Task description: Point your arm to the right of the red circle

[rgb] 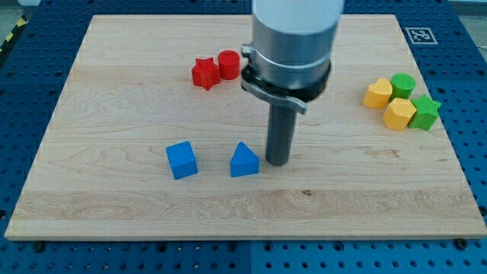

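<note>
The red circle [229,64] sits near the view's top, left of centre, touching a red star [204,73] on its left. My tip [277,162] rests on the board well below and to the right of the red circle. It stands just right of a blue triangular block [244,160]. A blue cube [181,160] lies further left. The arm's grey body covers the board just right of the red circle.
At the view's right sit a yellow block [377,93], a second yellow block [399,113], a green cylinder [402,85] and a green star [425,113], packed together. The wooden board [114,205] ends on a blue pegboard.
</note>
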